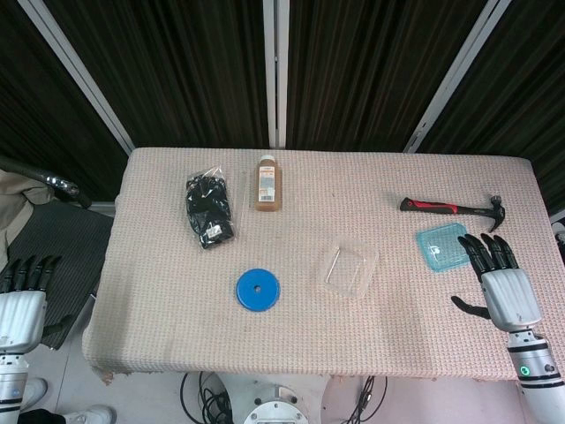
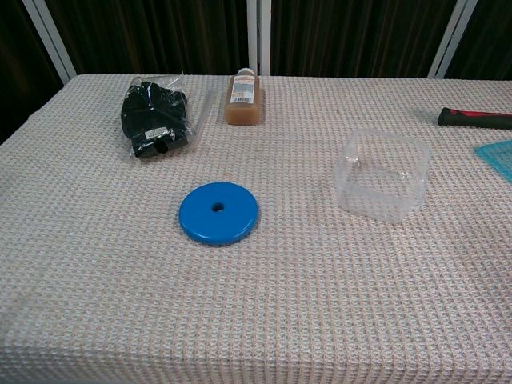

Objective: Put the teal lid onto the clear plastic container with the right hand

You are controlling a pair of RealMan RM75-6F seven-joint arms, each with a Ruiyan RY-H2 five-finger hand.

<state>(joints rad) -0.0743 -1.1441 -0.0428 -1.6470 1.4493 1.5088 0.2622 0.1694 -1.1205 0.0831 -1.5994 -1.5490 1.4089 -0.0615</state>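
The right hand (image 1: 506, 284) lies over the counter (image 1: 159, 327) at its right edge, empty, with the fingers stretched out and apart and the thumb out to the side. Its fingertips (image 1: 484, 247) point at the teal lid (image 1: 445, 246) and reach over its right edge; whether they touch it cannot be told from the head view. The lid lies flat just below the red-handled hammer (image 1: 452, 208), and well to the right of the clear plastic container (image 2: 385, 172), which stands open side up near the middle of the counter (the chest view shows only a corner of the lid at its right border).

The step in hand looks like the reach for the lid. A flat, thin lid gives little to grip from above, so the hand would do well to pinch one edge between thumb and fingers, perhaps after sliding it toward the counter's edge, while keeping clear of the hammer head. Carried level to the left, the lid should then be squared with the container's rim before it is lowered, since the light container may skid or tip if pushed from one side.

The left hand (image 1: 24, 296) hangs off the counter's left side, fingers straight, holding nothing.
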